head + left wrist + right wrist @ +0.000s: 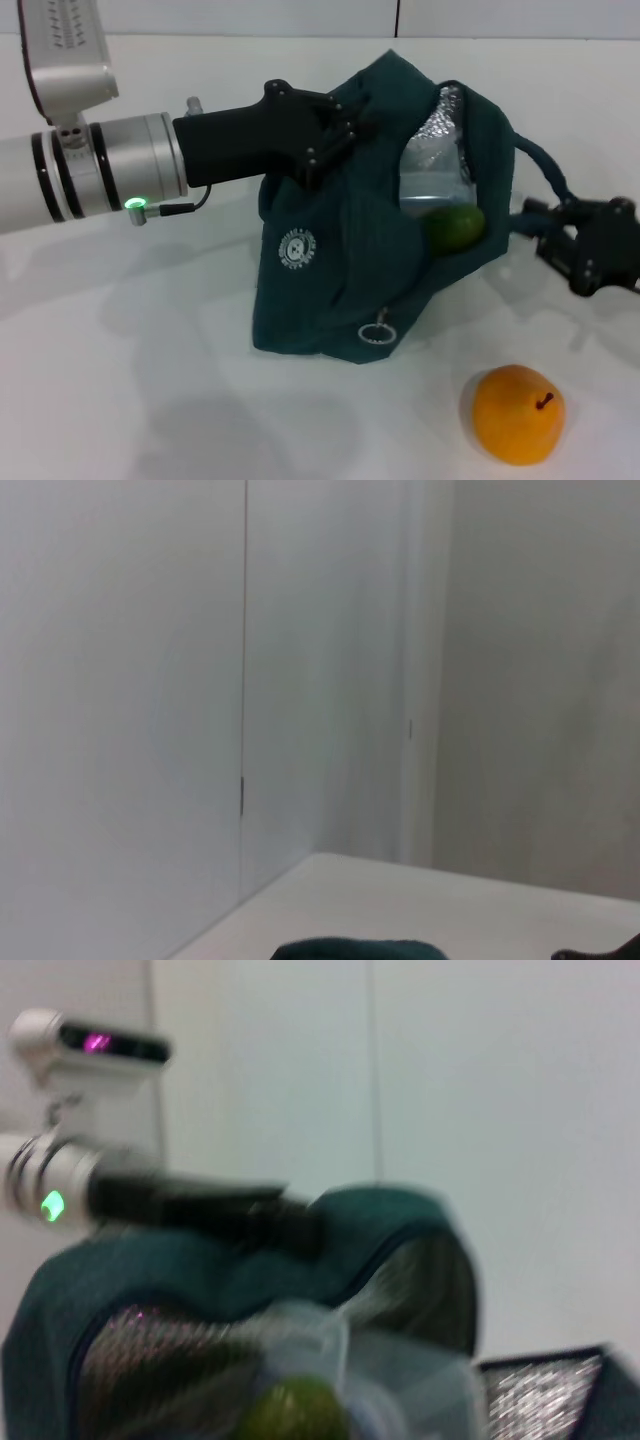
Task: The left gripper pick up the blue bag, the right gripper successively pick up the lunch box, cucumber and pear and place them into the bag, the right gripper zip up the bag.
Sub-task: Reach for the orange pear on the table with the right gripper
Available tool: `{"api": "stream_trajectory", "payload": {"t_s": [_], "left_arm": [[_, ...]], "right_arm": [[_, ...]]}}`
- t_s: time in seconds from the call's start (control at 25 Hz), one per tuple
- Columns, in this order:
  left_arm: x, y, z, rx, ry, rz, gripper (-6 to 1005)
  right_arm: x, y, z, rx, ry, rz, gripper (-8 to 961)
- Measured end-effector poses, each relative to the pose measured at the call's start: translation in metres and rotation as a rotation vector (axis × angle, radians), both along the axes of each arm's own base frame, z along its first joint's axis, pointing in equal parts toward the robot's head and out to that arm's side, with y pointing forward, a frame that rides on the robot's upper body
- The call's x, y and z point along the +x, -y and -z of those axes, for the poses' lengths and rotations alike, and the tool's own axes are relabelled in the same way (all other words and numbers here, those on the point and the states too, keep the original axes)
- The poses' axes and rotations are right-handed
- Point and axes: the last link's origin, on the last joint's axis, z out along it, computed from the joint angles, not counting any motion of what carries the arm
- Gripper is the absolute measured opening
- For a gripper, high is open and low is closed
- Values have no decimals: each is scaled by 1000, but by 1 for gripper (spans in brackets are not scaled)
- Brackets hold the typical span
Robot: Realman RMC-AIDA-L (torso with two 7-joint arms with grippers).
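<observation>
Two arms are seen over a plain white desk (150, 400), backed by pale wall panels split by a dark vertical seam. The desk surface is matte and carries soft shadows under the bag and arm.

The blue bag (330, 270), dark teal in tone, is slumped on the desk near the middle, its mouth held up and open toward the right. The left pincer (325, 140) is pinched on the bag's upper rim, its black body reaching in from the left past a silver wrist with a green light. A round white logo patch (297, 249) is shown on the bag's side, and a metal zip ring (376, 331) hangs near its lower edge.

Inside the mouth, silver lining is visible, with the clear lunch box (435, 185) lodged upright and a green item, taken for the cucumber (456, 227), resting just below it against the box.

The pear (518, 414), orange-yellow with a short stem, is left on the desk in front of the bag and apart from it, toward the right.

The right pincer (585, 245) is held at the right edge, beside the bag's mouth and near its strap; it is about half open.

In the left wrist view, only wall, a desk corner and a sliver of bag (355, 948) are shown.
</observation>
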Motion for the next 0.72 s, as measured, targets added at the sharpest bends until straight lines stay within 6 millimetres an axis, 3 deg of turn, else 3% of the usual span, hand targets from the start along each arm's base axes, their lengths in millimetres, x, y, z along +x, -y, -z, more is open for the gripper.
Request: {"api": "stream_trajectory", "payload": {"t_s": [0.2, 0.4, 0.56, 0.72], "left_arm": [[-5, 9, -2, 54, 92, 17, 103], [-11, 19, -5, 135, 132, 73, 104], [-17, 24, 2, 167, 108, 96, 104], [-24, 29, 7, 217, 70, 132, 105]], "right_arm": [[-3, 9, -16, 166, -120, -50, 182], [-16, 22, -35, 287, -243, -164, 56], [-22, 26, -40, 307, -280, -210, 57], [-21, 21, -28, 260, -269, -165, 56]]}}
